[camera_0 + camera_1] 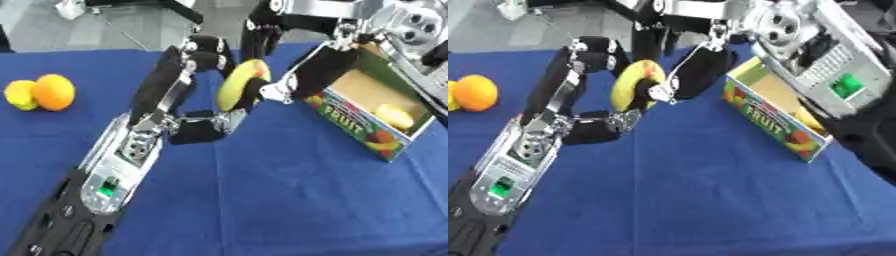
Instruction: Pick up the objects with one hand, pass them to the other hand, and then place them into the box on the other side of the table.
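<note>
Both hands on yellow fruit (238,85) above surface | left hand (188,95) fingers curled round it | right hand (297,80) fingers pinching it | blue surface (262,200) | fruit box (367,125) right | orange (54,91) far left

Table cover (289,200): blue cloth, matt, lightly creased. Fruit box (360,131): printed cardboard, slight sheen outside, plain brown matt inside. Left hand (197,127) and right hand (319,70): black matt plastic with bright silver metal joints. Yellow fruit (236,82): smooth, waxy skin. Orange (54,92): glossy peel.
</note>
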You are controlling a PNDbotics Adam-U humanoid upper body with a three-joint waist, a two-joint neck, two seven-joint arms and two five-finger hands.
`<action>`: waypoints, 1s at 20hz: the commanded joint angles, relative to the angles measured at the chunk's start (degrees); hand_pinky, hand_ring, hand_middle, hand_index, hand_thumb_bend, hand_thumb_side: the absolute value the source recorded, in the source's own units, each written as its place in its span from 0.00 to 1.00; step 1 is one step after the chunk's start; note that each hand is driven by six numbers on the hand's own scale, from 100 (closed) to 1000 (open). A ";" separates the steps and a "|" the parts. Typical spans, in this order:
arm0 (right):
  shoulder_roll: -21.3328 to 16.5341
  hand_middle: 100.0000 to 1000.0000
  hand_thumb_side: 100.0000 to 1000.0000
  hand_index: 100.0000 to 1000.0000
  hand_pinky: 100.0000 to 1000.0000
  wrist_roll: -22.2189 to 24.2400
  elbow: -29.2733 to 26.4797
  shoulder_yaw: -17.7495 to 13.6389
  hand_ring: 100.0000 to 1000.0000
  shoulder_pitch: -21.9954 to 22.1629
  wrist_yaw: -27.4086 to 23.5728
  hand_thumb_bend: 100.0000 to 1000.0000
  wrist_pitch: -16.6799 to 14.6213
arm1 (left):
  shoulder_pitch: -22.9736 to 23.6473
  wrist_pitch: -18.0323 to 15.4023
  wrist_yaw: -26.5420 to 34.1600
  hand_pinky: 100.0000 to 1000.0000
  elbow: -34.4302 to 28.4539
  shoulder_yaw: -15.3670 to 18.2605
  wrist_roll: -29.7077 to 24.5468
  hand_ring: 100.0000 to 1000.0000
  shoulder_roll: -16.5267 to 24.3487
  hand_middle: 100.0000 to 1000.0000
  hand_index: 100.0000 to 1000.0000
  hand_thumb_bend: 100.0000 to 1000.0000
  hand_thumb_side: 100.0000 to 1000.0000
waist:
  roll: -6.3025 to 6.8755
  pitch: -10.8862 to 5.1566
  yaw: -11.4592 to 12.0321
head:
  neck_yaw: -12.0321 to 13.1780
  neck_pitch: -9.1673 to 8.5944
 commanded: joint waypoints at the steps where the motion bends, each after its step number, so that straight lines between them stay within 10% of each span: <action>1: -1.55 0.41 0.00 0.47 0.64 0.92 -0.20 -0.42 0.62 -0.70 0.19 0.20 -0.06 | -1.04 2.25 0.07 0.58 0.34 0.49 1.24 0.43 -0.58 0.40 0.44 0.15 0.00 | -0.58 -0.41 -0.09 | 0.31 -0.45; 8: -1.78 0.40 0.00 0.47 0.64 2.25 -0.20 -0.59 0.62 -0.57 0.79 0.20 -0.75 | -0.82 7.36 -1.80 0.69 1.84 0.73 2.99 0.56 -0.70 0.54 0.63 0.49 0.00 | -0.54 -0.41 -0.17 | 0.31 -0.53; 12: -1.83 0.40 0.00 0.46 0.64 2.47 -0.20 -0.71 0.62 -0.54 0.88 0.20 -0.89 | -0.66 9.61 -3.00 0.74 2.24 0.71 3.77 0.62 -0.81 0.60 0.69 0.69 0.24 | -0.50 -0.40 -0.25 | 0.27 -0.48; 20: -2.00 0.40 0.00 0.46 0.64 1.77 -0.20 -0.97 0.62 -0.32 1.12 0.20 -0.50 | -0.53 9.47 -3.78 0.76 2.20 0.36 3.46 0.65 -0.93 0.64 0.74 0.91 0.41 | -0.48 -0.27 -0.28 | 0.18 -0.38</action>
